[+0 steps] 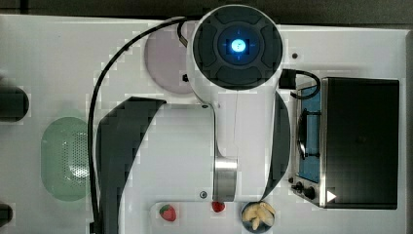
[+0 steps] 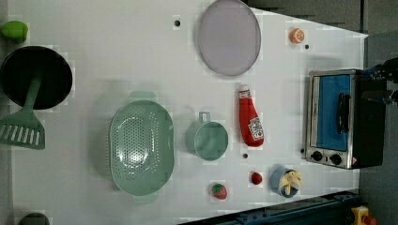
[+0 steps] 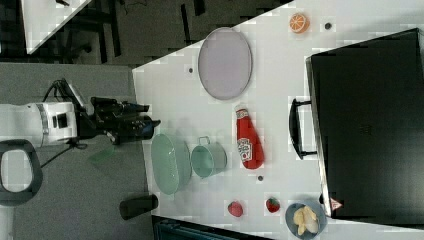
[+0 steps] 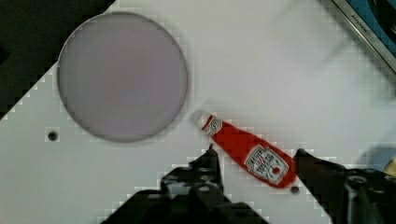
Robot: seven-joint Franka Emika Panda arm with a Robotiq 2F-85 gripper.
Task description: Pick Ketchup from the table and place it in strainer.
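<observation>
A red ketchup bottle [image 2: 250,123] lies flat on the white counter [image 2: 117,61], at three o'clock from the green strainer [image 2: 141,147] in the left view, beneath spread, empty jaws.

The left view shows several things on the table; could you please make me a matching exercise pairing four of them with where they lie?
Things:
1. Ketchup
2. strainer
3. plate
4. spatula

Places, all as the left view shows them:
A. at the left edge, handle reaching onto the black pan
B. near the top edge, above the red bottle
C. lying flat between the green cup and the toaster oven
D. just left of the green cup

Pairs: 1-C, 2-D, 3-B, 4-A
</observation>
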